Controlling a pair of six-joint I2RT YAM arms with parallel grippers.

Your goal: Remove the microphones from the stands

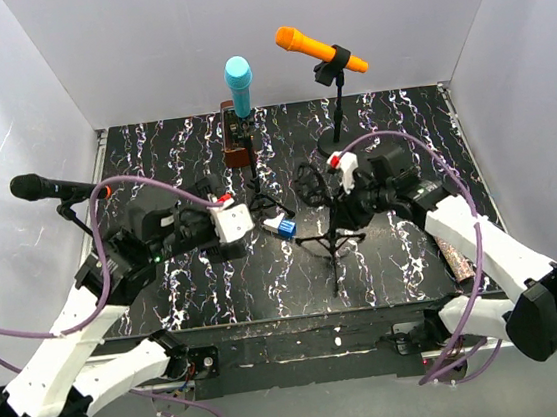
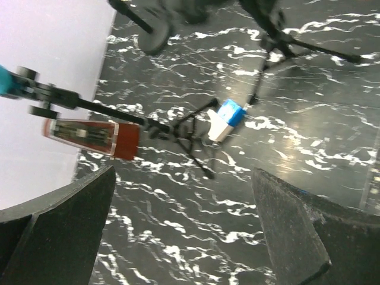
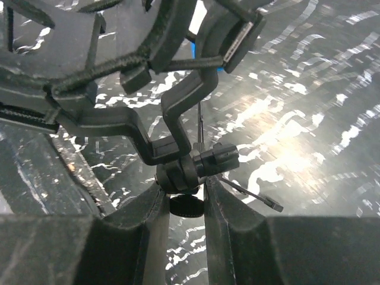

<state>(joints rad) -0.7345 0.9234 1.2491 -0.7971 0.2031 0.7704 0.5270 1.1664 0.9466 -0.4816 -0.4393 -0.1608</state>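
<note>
A tripod stand sits mid-worktop, topped by a ring-shaped shock mount. The right pincer reaches it from the right and is clamped on the swivel joint just under the mount. In the right wrist view both fingers press against the joint's sides.

Three mics are in view, each seated in its own holder. The frames do not show which one is the task's.
- **Teal mic**: it stands upright behind and to the left of the stand, on a thin tripod whose legs spread just left of the stand.
- **Orange mic**: it sits tilted in a clip on a pole directly behind the stand, well apart from it.
- **Black mic**: it lies nearly level in its clip far to the left of the stand, by the side wall.

The left pincer hangs over the worktop left of the stand. Its jaws are wide apart with nothing between them. A blue-white block lies flat between that pincer and the stand. A brown box stands behind and to the left of the stand, right beside the teal mic's pole.
</note>
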